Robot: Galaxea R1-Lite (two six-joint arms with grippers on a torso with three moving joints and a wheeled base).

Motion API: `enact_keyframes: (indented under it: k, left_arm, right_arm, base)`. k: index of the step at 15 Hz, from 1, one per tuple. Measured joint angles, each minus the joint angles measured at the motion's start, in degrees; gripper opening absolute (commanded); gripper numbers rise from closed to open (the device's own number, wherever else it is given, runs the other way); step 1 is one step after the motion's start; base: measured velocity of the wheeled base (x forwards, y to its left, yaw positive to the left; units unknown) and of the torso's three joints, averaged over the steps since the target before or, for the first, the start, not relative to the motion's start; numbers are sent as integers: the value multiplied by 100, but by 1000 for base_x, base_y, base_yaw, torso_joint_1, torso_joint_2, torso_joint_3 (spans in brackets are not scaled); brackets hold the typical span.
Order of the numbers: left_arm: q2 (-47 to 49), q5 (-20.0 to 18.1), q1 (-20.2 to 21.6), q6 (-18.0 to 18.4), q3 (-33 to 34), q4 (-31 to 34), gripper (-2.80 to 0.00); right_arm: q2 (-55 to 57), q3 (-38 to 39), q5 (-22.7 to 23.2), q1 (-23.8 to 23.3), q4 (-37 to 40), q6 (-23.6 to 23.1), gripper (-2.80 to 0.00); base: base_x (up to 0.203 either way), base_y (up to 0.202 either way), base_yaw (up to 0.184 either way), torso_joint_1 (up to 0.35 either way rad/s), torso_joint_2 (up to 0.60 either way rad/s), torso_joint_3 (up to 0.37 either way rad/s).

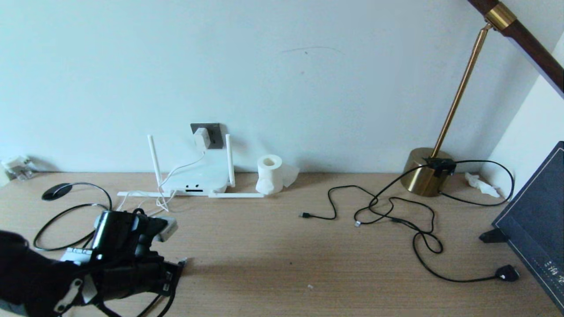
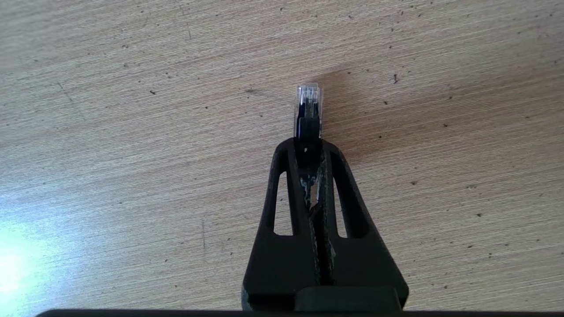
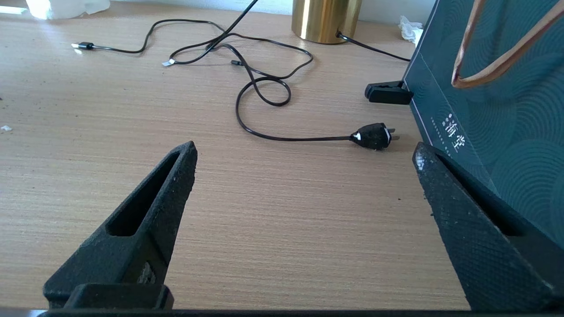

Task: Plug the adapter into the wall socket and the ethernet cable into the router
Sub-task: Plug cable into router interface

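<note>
The white adapter (image 1: 201, 138) sits in the dark grey wall socket (image 1: 214, 134), and its thin white cord drops toward the router (image 1: 194, 178). The router lies against the wall with two antennas upright and two flat on the table. My left gripper (image 2: 308, 145) is low over the table at the front left, well in front of the router. It is shut on the ethernet cable's plug (image 2: 308, 105), whose clear tip sticks out past the fingertips. The black ethernet cable (image 1: 66, 210) loops behind that arm. My right gripper (image 3: 304, 154) is open over bare table, outside the head view.
A toilet-paper roll (image 1: 269, 174) stands right of the router. Thin black USB cords (image 1: 374, 211) and the lamp cord with its bulky plug (image 3: 374, 135) sprawl at the right. A brass lamp base (image 1: 425, 176) and a dark box (image 1: 533, 220) stand at the right edge.
</note>
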Motion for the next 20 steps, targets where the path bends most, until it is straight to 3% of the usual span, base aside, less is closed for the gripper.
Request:
enact_keyframes:
  k: [5,11,16,20]
  left_arm:
    - [-225,-102,11,-120,-166,310,-280]
    - [-905,-417,33,-322,-1080,2282,-280]
    - [-521,-859,212,-471,-934,2000,-280]
    - [-197,-939,386,-474,-873,1612,-280]
  right_arm:
    - [0,0,2,0,2,0,0]
    - [0,0,0,0,2,-1,0]
    - [0,0,0,0,2,2,0]
    - [0,0,-2,0,-1,0,0]
  base:
    - [0,0,0,0,0,0]
    - [0,0,0,0,0,0]
    - [0,0,0,0,0,0]
    - [0,0,0,0,0,0]
